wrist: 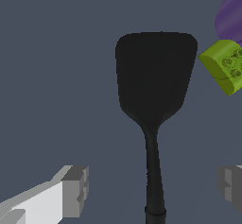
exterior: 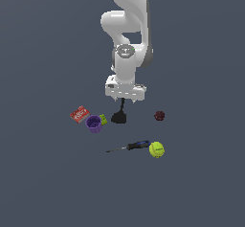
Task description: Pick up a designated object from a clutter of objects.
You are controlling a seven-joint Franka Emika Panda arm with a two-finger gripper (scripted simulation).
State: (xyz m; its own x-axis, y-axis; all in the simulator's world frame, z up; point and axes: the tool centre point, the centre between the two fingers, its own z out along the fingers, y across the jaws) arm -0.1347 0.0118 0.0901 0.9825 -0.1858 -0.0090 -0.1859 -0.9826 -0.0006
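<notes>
The designated object, an all-black spatula [exterior: 119, 118], lies flat on the grey floor within the clutter of objects, its thin handle running back under the hand. In the wrist view the wide blade of the spatula [wrist: 156, 76] fills the middle. My gripper [exterior: 126, 99] hovers just above the handle. It is open: the gripper [wrist: 151, 187] straddles the handle, and one grey fingertip [wrist: 75, 190] stands well off to each side without touching it.
A small green block [wrist: 224, 64] and a purple cup [wrist: 231, 15] lie close beside the blade, seen also as block [exterior: 103, 120] and cup [exterior: 94, 123]. Farther off are a red box [exterior: 79, 114], a dark red round object [exterior: 159, 115], a blue-handled screwdriver [exterior: 131, 146] and a tennis ball [exterior: 156, 149].
</notes>
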